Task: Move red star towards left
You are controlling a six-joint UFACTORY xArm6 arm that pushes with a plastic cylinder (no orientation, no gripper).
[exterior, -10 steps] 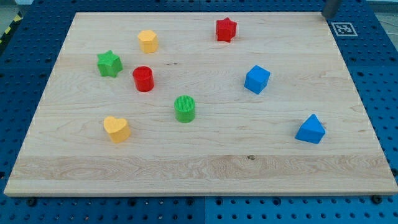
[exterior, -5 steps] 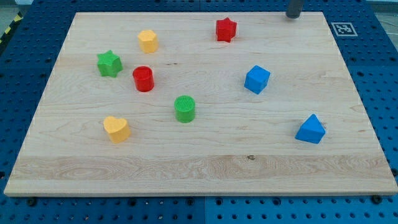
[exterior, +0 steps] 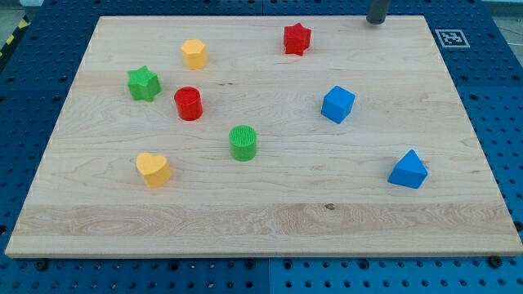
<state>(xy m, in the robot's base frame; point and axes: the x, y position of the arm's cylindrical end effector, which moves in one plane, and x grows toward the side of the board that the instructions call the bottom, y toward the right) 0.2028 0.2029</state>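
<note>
The red star (exterior: 297, 38) sits on the wooden board (exterior: 261, 212) near the view's top, a little right of centre. My tip (exterior: 375, 21) is at the board's top edge, to the right of the red star and apart from it, with bare wood between them. Only the rod's lower end shows at the view's top.
A yellow hexagon block (exterior: 194, 54), green star (exterior: 143, 83) and red cylinder (exterior: 188, 104) lie left of the red star. A green cylinder (exterior: 243, 142), yellow heart (exterior: 153, 169), blue cube (exterior: 337, 104) and blue wedge-like block (exterior: 408, 170) lie lower.
My tip has moved left along the board's top edge, from the top right corner toward the red star. No block has moved.
</note>
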